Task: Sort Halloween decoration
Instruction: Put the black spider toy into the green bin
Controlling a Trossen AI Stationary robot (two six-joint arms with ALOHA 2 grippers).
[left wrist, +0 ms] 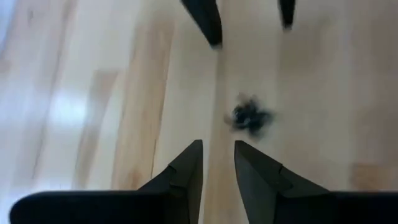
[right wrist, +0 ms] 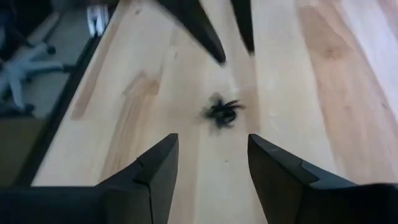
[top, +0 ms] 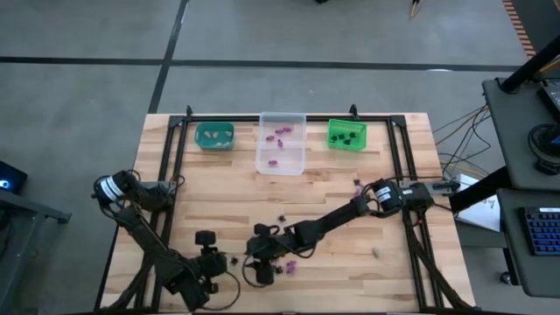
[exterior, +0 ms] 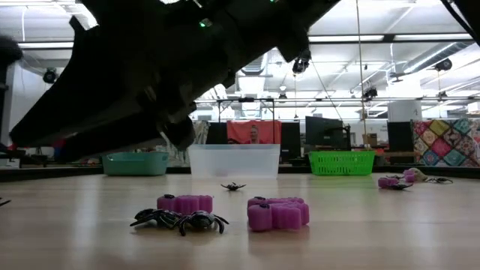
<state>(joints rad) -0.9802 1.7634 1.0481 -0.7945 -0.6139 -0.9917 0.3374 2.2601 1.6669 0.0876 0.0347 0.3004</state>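
My right gripper (right wrist: 211,168) hung spread wide and empty over the near middle of the wooden table (top: 411,219), and the small black plastic spider (right wrist: 222,112) lay on the boards just ahead of its fingertips, roughly in line with the gap between them. My left gripper (left wrist: 217,165), its fingers a narrow slit apart and holding nothing, faced the same spider from the left, about as close. I judged the right better placed, its jaws wide enough to straddle the spider.
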